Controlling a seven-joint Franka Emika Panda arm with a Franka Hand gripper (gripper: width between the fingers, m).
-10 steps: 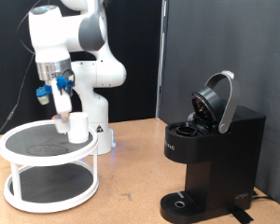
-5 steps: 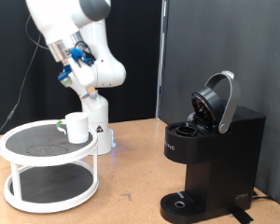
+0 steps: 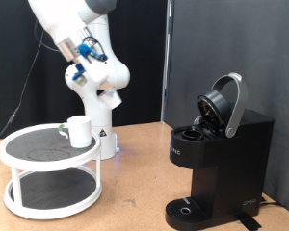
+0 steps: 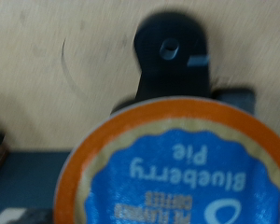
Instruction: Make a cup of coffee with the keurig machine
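Observation:
My gripper (image 3: 83, 53) is high in the air at the exterior view's upper left, above the stand. In the wrist view it is shut on a coffee pod (image 4: 168, 173) with an orange rim and a blue "Blueberry Pie" label that fills the lower half of the picture. The white cup (image 3: 79, 131) stands upright on the top tier of the stand, well below the gripper. The black keurig machine (image 3: 217, 159) stands at the exterior view's right with its domed lid raised and its pod chamber open. It also shows as a dark, blurred shape (image 4: 173, 56) beyond the pod in the wrist view.
A white two-tier round stand (image 3: 19, 154) with dark mats sits at the exterior view's left on the wooden table (image 3: 135, 192). The robot's white base (image 3: 101, 135) stands behind it. A black curtain hangs at the back.
My gripper has lifted from the stand's top tier beside the cup, high up and then slightly to the exterior view's right. The cup and the machine have not moved.

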